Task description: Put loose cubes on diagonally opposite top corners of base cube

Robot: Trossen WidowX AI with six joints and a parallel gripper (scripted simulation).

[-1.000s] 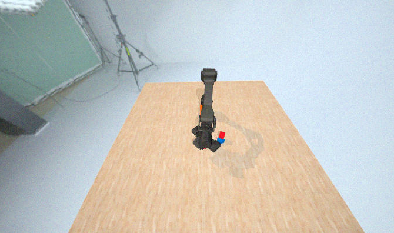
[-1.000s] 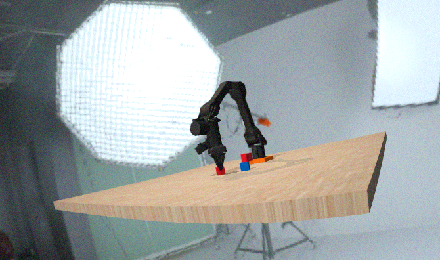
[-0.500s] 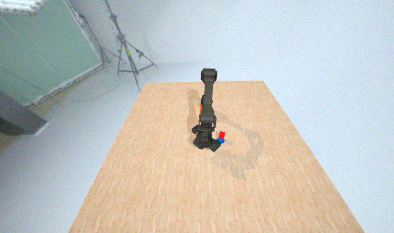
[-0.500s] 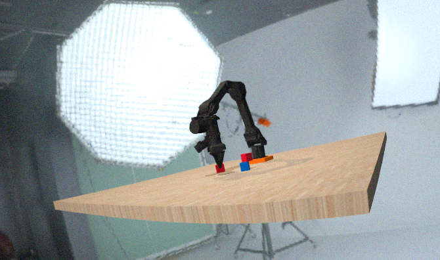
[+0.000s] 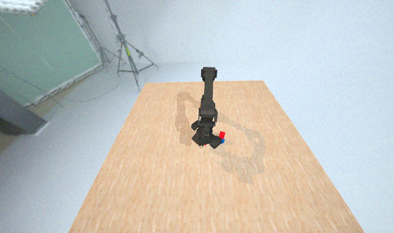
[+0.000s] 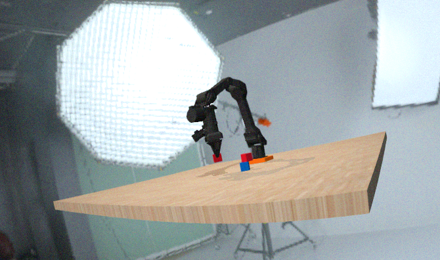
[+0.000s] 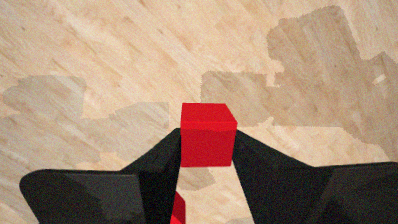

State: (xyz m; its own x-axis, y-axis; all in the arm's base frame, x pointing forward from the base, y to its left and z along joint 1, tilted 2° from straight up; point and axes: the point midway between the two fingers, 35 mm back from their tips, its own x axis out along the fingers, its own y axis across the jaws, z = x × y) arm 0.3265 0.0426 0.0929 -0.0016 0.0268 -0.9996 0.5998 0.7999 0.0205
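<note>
The pincer (image 7: pixel 206 150) grips a red cube (image 7: pixel 207 134) by opposite flat sides, lifted just off the surface (image 6: pixel 284 190), left of the blue base (image 6: pixel 244 166). It looks rigid, light, possibly slippery.

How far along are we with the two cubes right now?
Done: one red cube already sits on the blue base cube, over one corner as far as the exterior view shows.

In hand: the gripper is shut on the second red cube, lifted clear of the table.

Left: carry it over, cap the diagonally opposite corner with a small gap, release and withdraw.
</note>
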